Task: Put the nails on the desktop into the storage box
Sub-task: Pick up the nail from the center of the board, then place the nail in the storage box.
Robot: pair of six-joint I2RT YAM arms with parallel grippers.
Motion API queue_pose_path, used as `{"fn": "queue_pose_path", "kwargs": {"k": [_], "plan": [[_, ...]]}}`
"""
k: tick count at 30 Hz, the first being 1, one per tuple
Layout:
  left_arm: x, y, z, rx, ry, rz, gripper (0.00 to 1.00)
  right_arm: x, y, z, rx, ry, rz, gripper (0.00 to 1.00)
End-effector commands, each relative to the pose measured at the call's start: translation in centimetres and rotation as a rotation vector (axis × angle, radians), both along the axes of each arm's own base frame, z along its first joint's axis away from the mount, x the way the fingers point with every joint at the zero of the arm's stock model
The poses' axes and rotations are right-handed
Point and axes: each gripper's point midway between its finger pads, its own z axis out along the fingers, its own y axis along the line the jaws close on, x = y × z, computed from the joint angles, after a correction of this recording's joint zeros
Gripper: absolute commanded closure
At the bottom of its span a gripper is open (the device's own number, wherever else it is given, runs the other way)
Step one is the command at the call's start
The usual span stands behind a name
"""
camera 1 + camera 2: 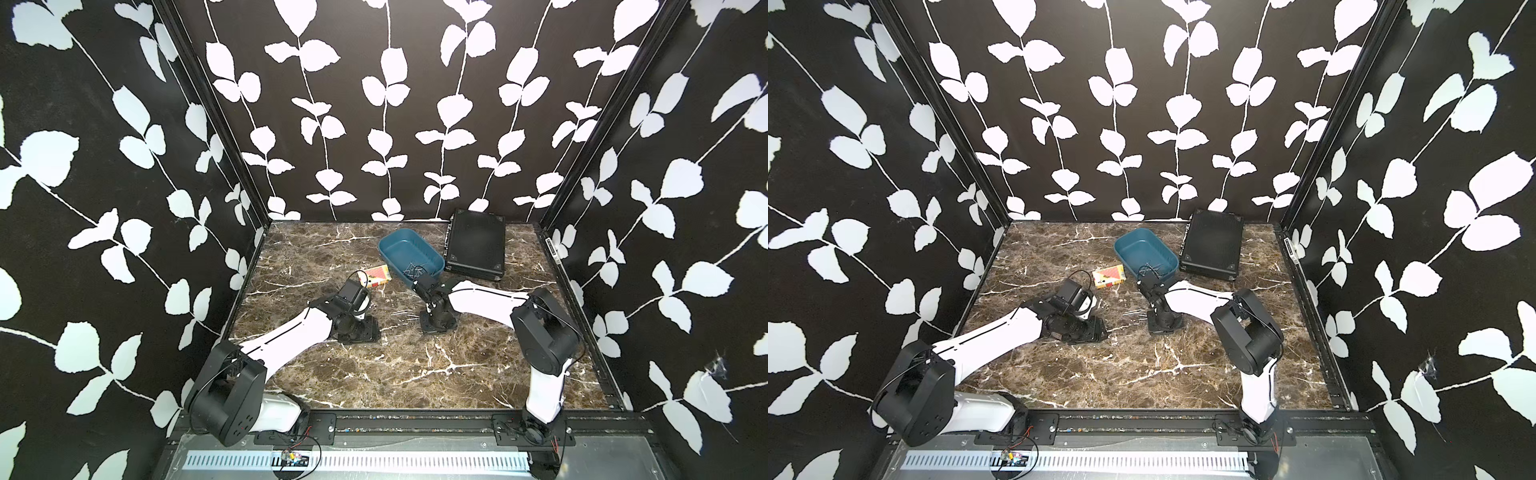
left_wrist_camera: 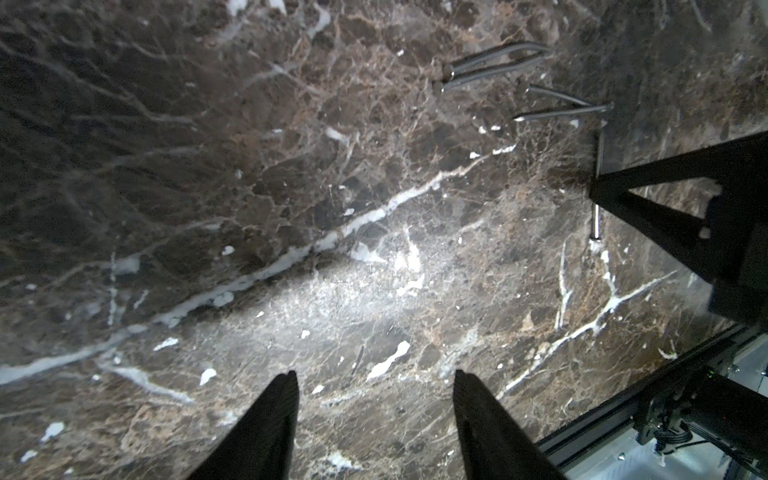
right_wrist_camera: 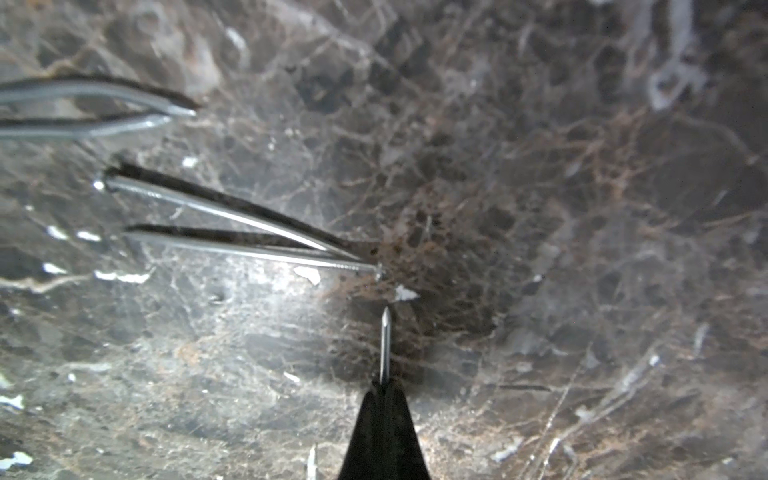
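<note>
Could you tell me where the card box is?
In both top views the card box lies on the desktop by the near left corner of the storage box.

No writing can be read anywhere. The small red-and-white card box (image 1: 378, 277) (image 1: 1109, 277), lying at about 8 o'clock of the blue tub (image 1: 399, 245) in both top views, carries print, but it is too small to make out. A narrow white label (image 1: 551, 246) sits on the black frame rail (image 1: 611, 386) at the tabletop's (image 1: 374, 374) 2 o'clock corner. Its characters are also too small to tell.
</note>
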Motion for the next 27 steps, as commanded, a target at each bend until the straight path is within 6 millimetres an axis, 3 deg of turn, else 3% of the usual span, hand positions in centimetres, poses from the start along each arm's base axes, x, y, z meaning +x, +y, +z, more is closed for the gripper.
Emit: {"fn": "queue_pose_path", "kwargs": {"k": [1,4,9,13,16,21,24,27], "plan": [[-0.7,0.6,0.5,0.008,-0.018,-0.007,0.38,-1.2,-3.5,1.0,-0.074,0.033,-0.049,1.0],[-0.9,1.0,0.9,0.014,-0.033,-0.005,0.38,1.4,-3.1,4.7,0.041,-0.043,-0.116,1.0],[-1.4,1.9,1.3,0.04,-0.051,-0.002,0.38,8.7,-0.4,12.5,0.374,-0.212,-0.309,1.0],[-1.8,2.5,1.4,0.05,-0.061,0.002,0.38,14.4,1.6,15.9,0.595,-0.285,-0.488,1.0],[-2.1,2.9,1.2,0.06,-0.058,0.001,0.38,18.5,3.4,16.4,0.705,-0.301,-0.598,1.0],[-2.5,3.5,1.2,0.085,-0.055,-0.016,0.38,23.1,4.6,14.1,0.7,-0.323,-0.693,1.0],[-2.4,3.7,1.4,0.096,-0.06,-0.029,0.38,24.2,4.3,11.9,0.675,-0.316,-0.758,1.0],[-2.1,3.8,1.3,0.105,-0.064,-0.037,0.38,23.9,3.7,10.2,0.622,-0.303,-0.774,1.0]]}}
